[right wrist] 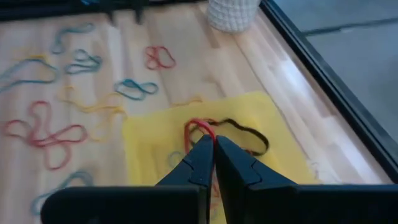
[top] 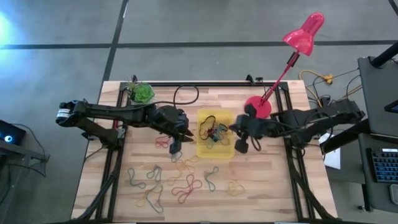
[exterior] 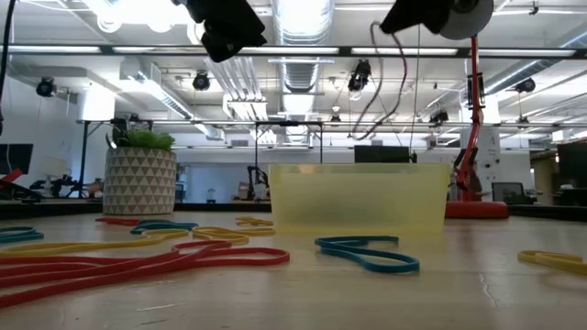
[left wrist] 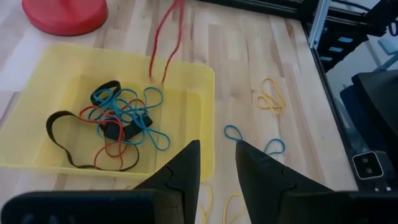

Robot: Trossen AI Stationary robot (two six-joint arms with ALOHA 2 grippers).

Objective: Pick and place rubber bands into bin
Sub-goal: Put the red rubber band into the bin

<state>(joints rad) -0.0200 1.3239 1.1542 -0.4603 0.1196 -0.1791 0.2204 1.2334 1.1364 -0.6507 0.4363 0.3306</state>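
— Right gripper [right wrist: 213, 149] of mine is pinched on a thin red rubber band loop [right wrist: 198, 132], hanging over the shallow translucent yellow plastic bin [right wrist: 149, 140].

— Release there?

— I'd lower first, so it can't spring beyond that bin's rim.

**Bystanders on the Workbench**

A wooden table [top: 261, 186] with a black frame stands on a grey floor. At its far left corner sits a small white patterned pot with a green plant [top: 140, 92]. At the far right, a red desk lamp [top: 303, 34] rises from its round red base [top: 258, 106]. A yellow cable [top: 320, 79] lies beyond the right edge.
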